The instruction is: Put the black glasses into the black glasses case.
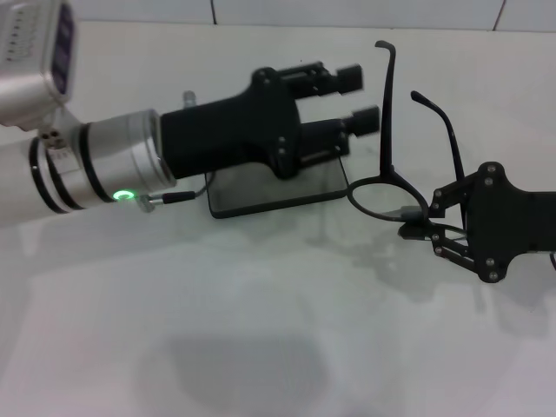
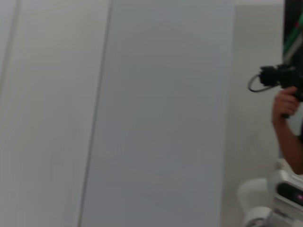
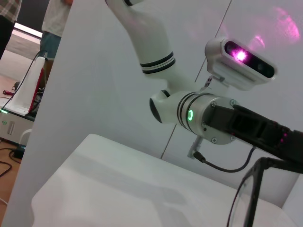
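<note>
In the head view my right gripper (image 1: 417, 222) is shut on the black glasses (image 1: 387, 198) at the rim of one lens and holds them above the table, temple arms pointing away from me. Part of the frame also shows in the right wrist view (image 3: 250, 195). The black glasses case (image 1: 276, 193) lies flat on the table just left of the glasses, partly hidden under my left gripper (image 1: 357, 99). I cannot tell whether its lid is up. The left gripper is open and empty, its fingers (image 1: 351, 78) over the case's far right end.
The white table (image 1: 261, 330) stretches toward me, with a tiled wall (image 1: 347, 10) behind it. The left arm (image 3: 222, 124) shows in the right wrist view. A person's hand holding a black device (image 2: 283, 90) shows in the left wrist view, off the table.
</note>
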Robot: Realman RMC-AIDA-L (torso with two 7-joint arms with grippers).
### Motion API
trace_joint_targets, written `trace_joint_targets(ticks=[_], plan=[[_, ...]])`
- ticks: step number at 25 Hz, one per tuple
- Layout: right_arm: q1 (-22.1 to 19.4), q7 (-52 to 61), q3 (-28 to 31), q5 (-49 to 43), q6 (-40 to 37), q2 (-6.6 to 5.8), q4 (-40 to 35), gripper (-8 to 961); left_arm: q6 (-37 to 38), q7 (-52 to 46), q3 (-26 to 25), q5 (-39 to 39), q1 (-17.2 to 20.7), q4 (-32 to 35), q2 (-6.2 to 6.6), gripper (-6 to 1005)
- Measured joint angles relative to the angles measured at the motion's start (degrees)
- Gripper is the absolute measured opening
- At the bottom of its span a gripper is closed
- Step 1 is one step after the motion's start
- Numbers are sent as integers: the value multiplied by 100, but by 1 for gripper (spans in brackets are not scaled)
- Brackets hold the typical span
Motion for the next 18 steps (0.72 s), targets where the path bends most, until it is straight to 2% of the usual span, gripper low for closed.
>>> trace_joint_targets(ticks=[7, 18], plan=[[-5, -158, -73, -21, 38, 13, 18, 105, 4, 10, -1, 363, -213, -2, -98, 521], [-37, -242, -98, -14, 11, -2, -16, 105, -48, -349, 0, 755, -426, -228, -113, 521]])
